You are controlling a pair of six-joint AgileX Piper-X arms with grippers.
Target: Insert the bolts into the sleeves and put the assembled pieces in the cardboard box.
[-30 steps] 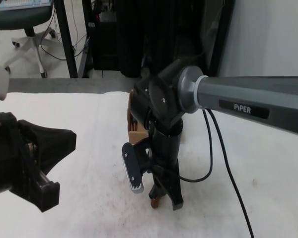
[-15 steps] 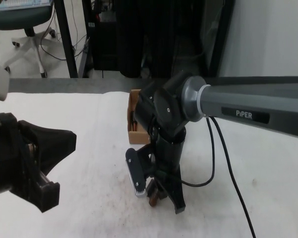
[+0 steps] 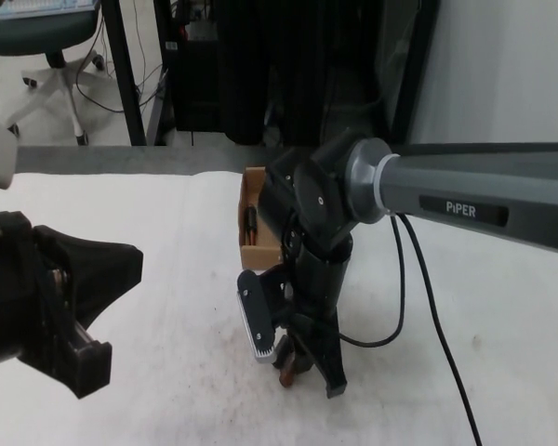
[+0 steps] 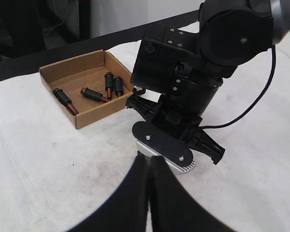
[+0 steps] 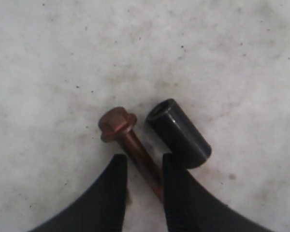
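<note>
The right gripper [image 5: 142, 162] is down on the counter [image 5: 48, 58]. Its fingers are close together, one on each side of the bolt [image 5: 118, 123], and do not look squeezed yet. It should close gently on the thin stem, just behind the head. It should keep off the sleeve [image 5: 180, 133] lying just beside it, which may roll.

The bolt is brown, rusty-looking metal with a six-sided head. The sleeve is a short, shiny black tube, open at the end. The counter cover is white and spotty.

The left gripper [image 4: 149, 166] hangs above the counter, fingers pressed together. The box [image 4: 101, 107] is brown cardboard, with four done pieces [image 4: 94, 94] inside.
</note>
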